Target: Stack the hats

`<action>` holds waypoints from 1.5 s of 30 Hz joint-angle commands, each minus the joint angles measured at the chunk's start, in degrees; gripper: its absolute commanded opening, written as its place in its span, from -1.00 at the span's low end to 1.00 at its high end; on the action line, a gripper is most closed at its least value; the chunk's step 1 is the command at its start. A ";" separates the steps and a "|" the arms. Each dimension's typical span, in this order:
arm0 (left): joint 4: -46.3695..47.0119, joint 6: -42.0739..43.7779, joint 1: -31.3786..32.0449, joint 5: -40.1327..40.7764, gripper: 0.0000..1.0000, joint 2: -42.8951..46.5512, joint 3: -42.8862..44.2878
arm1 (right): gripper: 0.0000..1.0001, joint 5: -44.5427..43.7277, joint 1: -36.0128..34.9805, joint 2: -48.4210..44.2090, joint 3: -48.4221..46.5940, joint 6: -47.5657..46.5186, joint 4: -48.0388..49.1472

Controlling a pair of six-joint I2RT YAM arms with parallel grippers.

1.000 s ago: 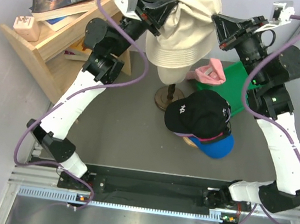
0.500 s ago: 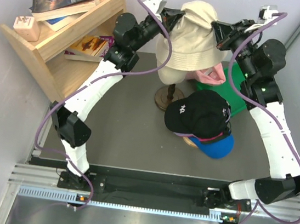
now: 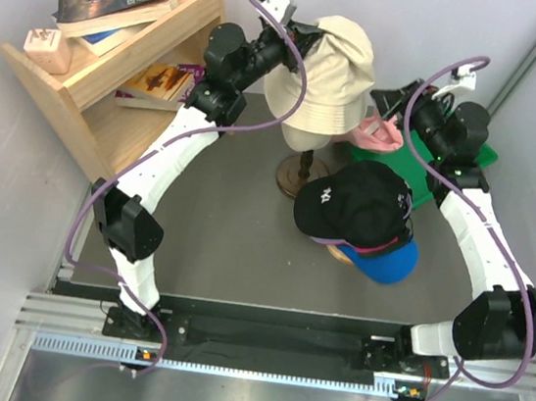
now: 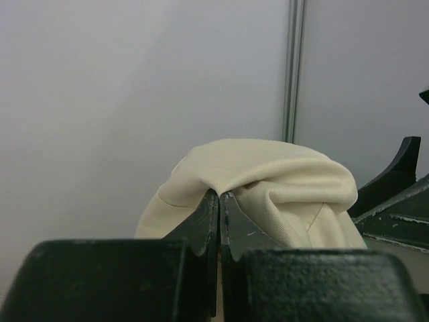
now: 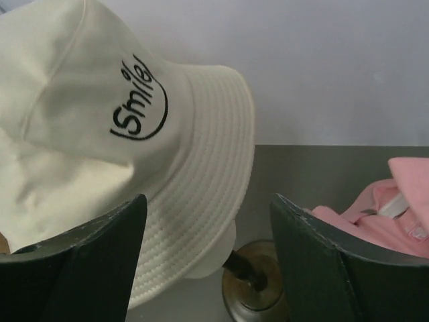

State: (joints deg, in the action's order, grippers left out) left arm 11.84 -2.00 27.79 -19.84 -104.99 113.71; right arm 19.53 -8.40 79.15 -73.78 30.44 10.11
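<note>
A cream bucket hat (image 3: pixel 318 84) sits over the mannequin head (image 3: pixel 301 138) at the back of the table. My left gripper (image 3: pixel 302 42) is shut on a fold of its crown (image 4: pixel 268 178), the jaws pinching cream fabric (image 4: pixel 219 194). My right gripper (image 3: pixel 388 103) hangs open just right of the hat, holding nothing; its wrist view looks past the fingertips (image 5: pixel 208 198) at the brim (image 5: pixel 194 201). A black cap with a white logo (image 3: pixel 361 203) tops a magenta and a blue cap (image 3: pixel 386 264). A light pink cap (image 3: pixel 376 134) lies behind them.
A round wooden stand (image 3: pixel 301 177) carries the head. A green tray (image 3: pixel 445 169) lies under the pink cap at the back right. A wooden shelf with books (image 3: pixel 111 41) fills the back left corner. Grey walls close in on both sides.
The right gripper has opened, let go of the hat and moved down. The bucket hat has come down over the head, with the left gripper still pinching it.
</note>
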 commanded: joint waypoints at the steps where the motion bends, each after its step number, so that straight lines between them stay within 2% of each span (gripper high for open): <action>1: 0.82 -1.25 -0.54 1.29 -0.85 4.00 -3.05 | 0.50 5.60 0.14 -4.01 4.25 3.21 10.10; 2: 1.17 -1.51 -0.55 1.20 -0.74 4.26 -3.75 | 0.50 5.96 0.06 -4.53 6.34 3.75 11.06; 3: 1.26 -1.78 -0.55 1.12 -0.27 4.62 -4.46 | 0.50 6.83 0.14 -4.80 7.41 4.28 13.51; 4: 1.09 -2.39 -0.55 1.38 0.08 5.40 -4.90 | 0.50 7.53 0.14 -5.41 8.29 5.33 14.66; 6: 1.00 -3.01 -0.55 2.43 0.52 6.63 -5.86 | 0.50 9.29 0.14 -5.94 10.93 6.47 17.56; 8: 2.40 -3.80 -0.55 4.45 0.86 9.27 -8.85 | 0.53 9.65 0.14 -7.08 13.21 7.36 18.45; 9: 2.75 -3.97 -0.55 5.06 0.96 10.32 -10.16 | 0.55 9.56 0.06 -7.52 14.00 7.53 19.15; 16: 7.58 -5.29 -0.63 10.34 0.98 21.30 -24.57 | 0.71 11.76 -0.21 -9.46 19.89 12.28 25.22; 21: 10.83 -9.68 -0.63 12.72 0.98 26.94 -36.97 | 0.71 11.59 -2.40 -9.11 19.02 9.12 21.18; 29: 8.82 -14.00 -0.55 12.01 0.98 29.05 -43.04 | 0.69 7.20 -5.48 -9.63 21.75 10.70 18.37; 32: 7.59 -15.14 -0.55 14.12 0.98 29.58 -44.71 | 0.69 5.26 -6.18 -9.55 21.92 11.31 16.52; 35: 8.81 -16.89 -0.81 16.67 0.98 30.63 -47.26 | 0.70 5.43 -6.36 -8.67 22.01 11.75 18.01; 41: 14.00 -19.09 -1.25 14.31 0.98 30.20 -50.08 | 0.69 7.71 -6.45 -5.59 21.83 15.00 23.28; 44: 14.97 -19.88 -1.69 13.60 0.98 28.62 -50.25 | 0.63 8.59 -6.45 -4.01 22.19 16.84 26.53; 45: 15.67 -20.32 -1.77 13.59 0.98 28.26 -50.51 | 0.55 8.68 -6.45 -3.83 22.27 17.37 26.89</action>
State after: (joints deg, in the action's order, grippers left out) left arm 21.12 -20.23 26.59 -5.30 -76.36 63.57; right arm 26.68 -14.15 73.76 -51.40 44.91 30.06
